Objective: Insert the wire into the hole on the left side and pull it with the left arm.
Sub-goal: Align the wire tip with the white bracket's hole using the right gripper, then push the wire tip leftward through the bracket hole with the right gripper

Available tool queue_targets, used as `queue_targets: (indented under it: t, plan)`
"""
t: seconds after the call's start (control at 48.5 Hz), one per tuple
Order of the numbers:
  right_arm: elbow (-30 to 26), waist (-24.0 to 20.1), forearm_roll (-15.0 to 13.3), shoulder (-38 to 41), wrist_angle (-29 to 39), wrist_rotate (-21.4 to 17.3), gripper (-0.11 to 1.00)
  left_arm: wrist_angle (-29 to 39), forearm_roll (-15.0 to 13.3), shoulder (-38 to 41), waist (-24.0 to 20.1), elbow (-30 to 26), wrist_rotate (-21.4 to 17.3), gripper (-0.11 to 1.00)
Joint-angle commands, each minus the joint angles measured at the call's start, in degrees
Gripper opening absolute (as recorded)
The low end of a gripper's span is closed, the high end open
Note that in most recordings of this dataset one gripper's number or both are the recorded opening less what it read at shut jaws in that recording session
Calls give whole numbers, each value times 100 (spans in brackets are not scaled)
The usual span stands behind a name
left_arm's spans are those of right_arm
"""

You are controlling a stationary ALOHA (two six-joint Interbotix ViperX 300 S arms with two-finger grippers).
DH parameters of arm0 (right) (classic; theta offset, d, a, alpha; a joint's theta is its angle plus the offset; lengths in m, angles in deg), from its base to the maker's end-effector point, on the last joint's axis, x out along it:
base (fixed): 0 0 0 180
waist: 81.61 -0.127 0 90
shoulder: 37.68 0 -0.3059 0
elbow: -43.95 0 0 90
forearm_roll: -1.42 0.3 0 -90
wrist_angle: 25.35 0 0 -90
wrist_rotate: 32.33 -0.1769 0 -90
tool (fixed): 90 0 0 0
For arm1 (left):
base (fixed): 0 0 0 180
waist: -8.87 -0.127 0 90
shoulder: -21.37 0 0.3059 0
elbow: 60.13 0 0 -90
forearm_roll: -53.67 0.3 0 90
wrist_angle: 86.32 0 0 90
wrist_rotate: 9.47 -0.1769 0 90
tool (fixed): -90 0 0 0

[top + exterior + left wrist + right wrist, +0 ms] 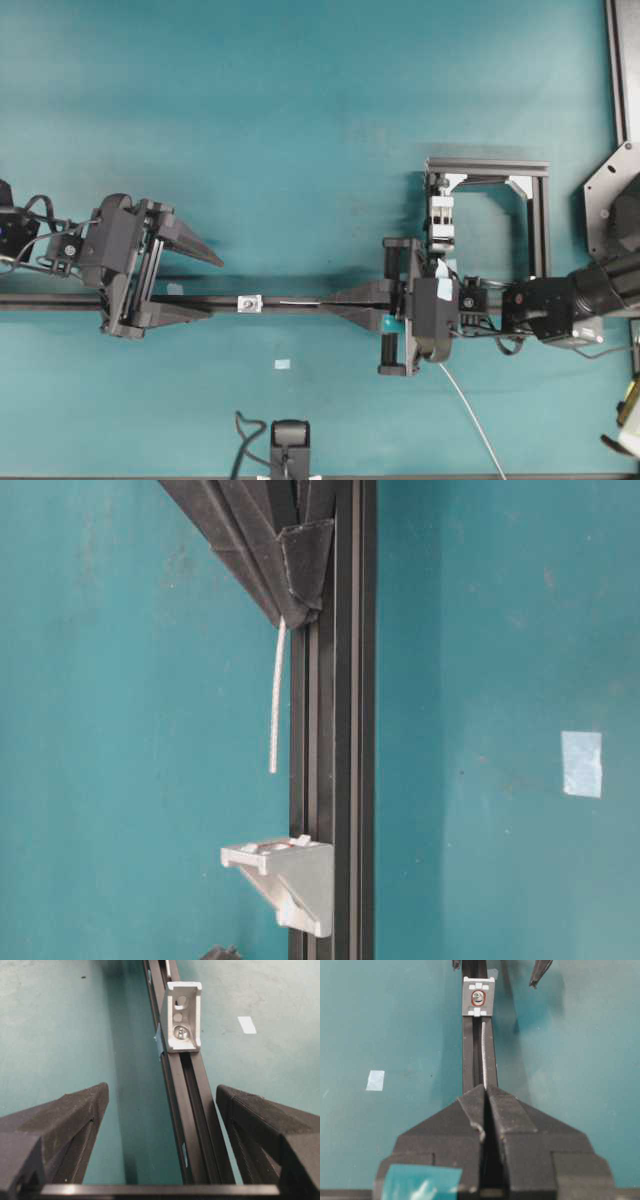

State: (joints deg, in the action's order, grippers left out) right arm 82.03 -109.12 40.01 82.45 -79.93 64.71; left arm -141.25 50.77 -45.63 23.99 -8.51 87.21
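The wire (484, 1055) is a thin whitish strand running along the black rail (300, 303). My right gripper (485, 1087) is shut on it, and a short free length sticks out toward the small white block (478, 1002). The hole (478, 996) shows as a dark spot in that block. In the table-level view the wire (276, 700) ends a little short of the block (290, 875). My left gripper (161, 1090) stands open with one finger on either side of the rail, on the far side of the block (182, 1015), with nothing between its fingers (70, 1125).
A taller white clamp block (440, 215) sits inside a black square frame (540, 220) at the back right. A pale tape patch (282, 364) lies on the teal table in front of the rail. A whitish strand (470, 410) trails from the right gripper toward the front edge. A camera mount (290, 440) stands at the front.
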Motion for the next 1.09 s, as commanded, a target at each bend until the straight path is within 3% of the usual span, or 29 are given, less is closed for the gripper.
queue_targets:
  t: [0.0, 0.783, 1.072]
  plan:
    - [-62, 35, -44, -62, -9, -9, 2, -53, -9, -62, 35, -53, -9, 78]
    - [-334, 246, -290, 79, 149, 0, 2, -53, -9, -70, 35, -53, -9, 78]
    - [-448, 308, -281, 79, 264, 185, 2, -53, -9, -79, 35, -44, -9, 78]
